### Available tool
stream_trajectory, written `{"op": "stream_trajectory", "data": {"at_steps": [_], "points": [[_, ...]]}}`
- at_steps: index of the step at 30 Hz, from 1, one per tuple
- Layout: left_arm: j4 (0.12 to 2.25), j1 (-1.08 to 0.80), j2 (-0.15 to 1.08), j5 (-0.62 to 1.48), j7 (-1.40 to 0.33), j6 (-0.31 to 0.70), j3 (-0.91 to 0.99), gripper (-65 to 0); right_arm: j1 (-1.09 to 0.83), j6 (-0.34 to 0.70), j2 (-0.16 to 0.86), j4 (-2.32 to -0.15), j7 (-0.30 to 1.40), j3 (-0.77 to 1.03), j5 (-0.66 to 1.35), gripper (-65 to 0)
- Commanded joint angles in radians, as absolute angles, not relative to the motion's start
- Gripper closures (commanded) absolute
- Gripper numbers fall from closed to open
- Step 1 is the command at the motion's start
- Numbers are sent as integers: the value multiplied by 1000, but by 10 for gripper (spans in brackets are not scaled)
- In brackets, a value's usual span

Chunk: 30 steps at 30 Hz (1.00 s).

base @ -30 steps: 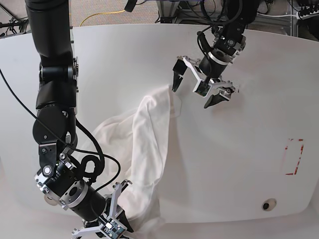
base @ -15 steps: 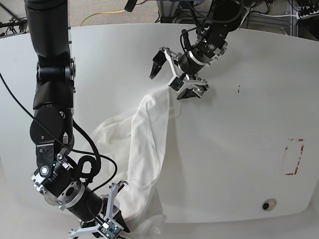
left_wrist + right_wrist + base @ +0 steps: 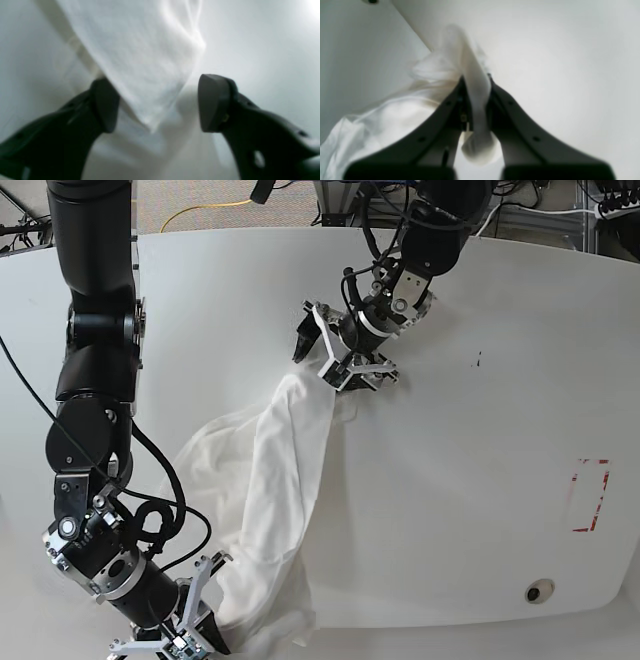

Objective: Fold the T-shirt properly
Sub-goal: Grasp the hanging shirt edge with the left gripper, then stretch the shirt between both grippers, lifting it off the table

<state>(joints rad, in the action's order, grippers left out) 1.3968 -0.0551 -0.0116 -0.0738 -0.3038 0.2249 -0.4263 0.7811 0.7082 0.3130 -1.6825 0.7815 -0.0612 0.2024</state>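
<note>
The white T-shirt [image 3: 285, 480] lies bunched in a long twisted band on the white table [image 3: 470, 480], from the middle down to the near edge. No print shows. My left gripper [image 3: 326, 360] is open over the shirt's far end. In the left wrist view the gripper [image 3: 157, 105] straddles a fabric corner [image 3: 145, 62] without pinching it. My right gripper [image 3: 205, 622] is at the near table edge, shut on the shirt's near end. In the right wrist view the gripper [image 3: 475, 83] pinches a fold of cloth [image 3: 476, 120].
A red rectangle mark [image 3: 588, 495] is on the table at the right. A small round fitting [image 3: 540, 591] sits near the front right edge. A small dark mark [image 3: 478, 360] lies right of my left arm. Cables and gear stand behind the table.
My left gripper has moved left and down onto the shirt's far end, still open. My right gripper has drawn the near end slightly left.
</note>
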Motion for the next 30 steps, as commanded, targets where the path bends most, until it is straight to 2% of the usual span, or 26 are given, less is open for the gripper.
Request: {"op": "stream_trajectory", "data": {"at_steps": [1, 3, 6, 15, 30], "points": [[1399, -42, -19, -68, -308, 226, -423, -262, 839, 698, 325, -1684, 792, -28, 205, 0], [1395, -42, -18, -68, -308, 222, -423, -114, 849, 698, 325, -1681, 808, 7, 205, 0], [1399, -27, -13, -68, -308, 222, -421, -10, 852, 698, 325, -1655, 812, 35, 205, 0], [1526, -13, -12, -70, -311, 228, -286, -4, 906, 698, 325, -1604, 816, 114, 203, 0], [1825, 208, 25, -64, -555, 249, -33, -8, 1107, 698, 321, -1419, 828, 108, 203, 0]]}}
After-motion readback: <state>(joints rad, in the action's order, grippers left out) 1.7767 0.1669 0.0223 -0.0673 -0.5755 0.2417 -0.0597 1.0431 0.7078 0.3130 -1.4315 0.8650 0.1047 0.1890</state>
